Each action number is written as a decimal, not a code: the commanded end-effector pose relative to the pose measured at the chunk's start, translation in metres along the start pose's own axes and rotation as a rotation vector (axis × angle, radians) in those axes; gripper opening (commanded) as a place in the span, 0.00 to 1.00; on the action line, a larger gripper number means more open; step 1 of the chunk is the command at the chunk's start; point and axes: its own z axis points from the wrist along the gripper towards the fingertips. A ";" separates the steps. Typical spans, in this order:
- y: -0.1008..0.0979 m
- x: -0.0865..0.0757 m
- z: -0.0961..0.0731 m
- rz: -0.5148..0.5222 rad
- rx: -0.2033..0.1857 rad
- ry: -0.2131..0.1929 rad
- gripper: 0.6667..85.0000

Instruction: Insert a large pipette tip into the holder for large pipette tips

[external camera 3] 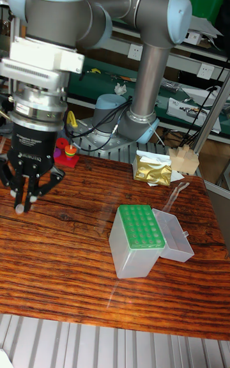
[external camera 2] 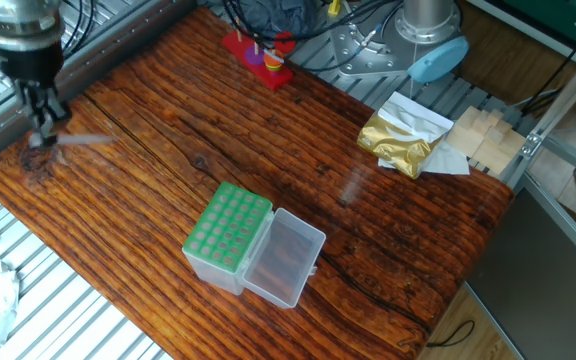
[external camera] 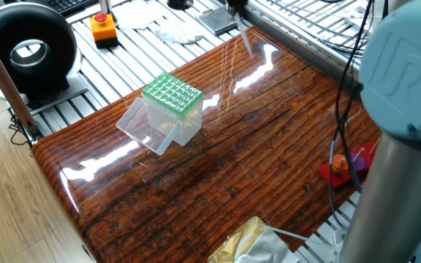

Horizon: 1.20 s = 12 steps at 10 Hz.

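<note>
on a glossy wooden table (external camera 2: 388, 250), the large pipette tip (external camera 2: 86, 139) is pinched at its wide end by the gripper (external camera 2: 45, 128), well apart from the holder for large pipette tips (external camera 2: 230, 233). light, slick, flexible plastic is judged likely; the thicker end is best gripped.

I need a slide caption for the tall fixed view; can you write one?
UR5 pincer gripping a large pipette tip, left of the green-topped tip holder on the wooden table.
</note>
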 end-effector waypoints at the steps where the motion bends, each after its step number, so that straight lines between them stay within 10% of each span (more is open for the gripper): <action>1: 0.031 0.000 0.007 -0.092 -0.007 -0.072 0.00; 4: 0.026 0.020 0.009 -0.133 0.011 0.007 0.00; 12: 0.032 0.019 0.013 -0.149 -0.016 0.016 0.00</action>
